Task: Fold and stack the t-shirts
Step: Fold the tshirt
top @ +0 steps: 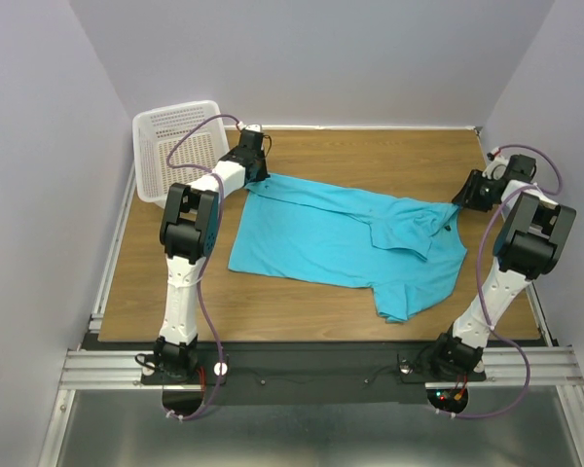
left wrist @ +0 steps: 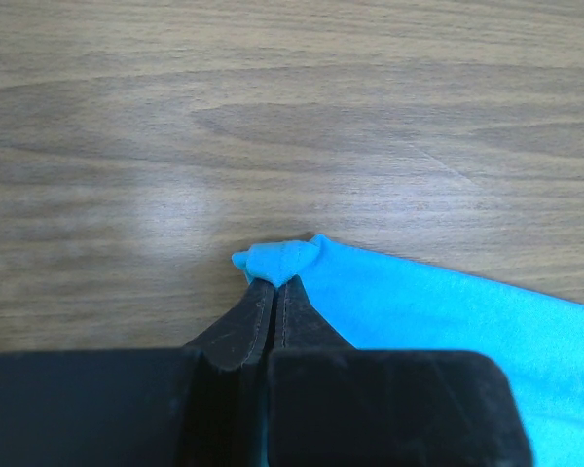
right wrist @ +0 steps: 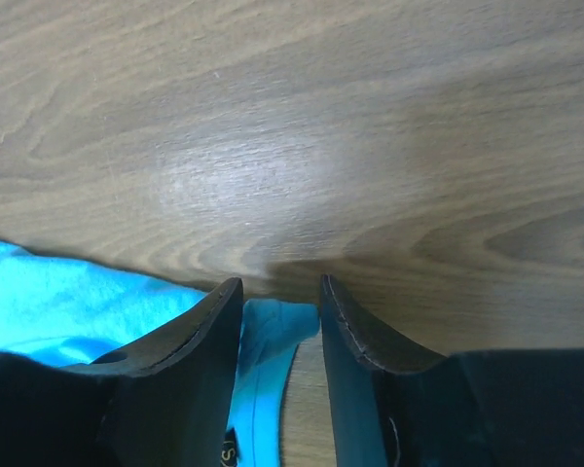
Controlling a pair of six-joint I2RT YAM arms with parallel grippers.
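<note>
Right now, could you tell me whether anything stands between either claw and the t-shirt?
Nothing visible does. The left claw is shut on a corner of the t-shirt, and the right claw is open with the cloth's edge between its fingers.

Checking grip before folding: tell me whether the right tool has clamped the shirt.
No, the right tool stands open, the turquoise shirt loose in its gap.

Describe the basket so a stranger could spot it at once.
Start at the wooden table and go to its far left corner, just past the turquoise shirt spread across the middle. There sits the basket. It is the only container in view: white, rigid plastic lattice, unlike the soft cloth nearby.
</note>
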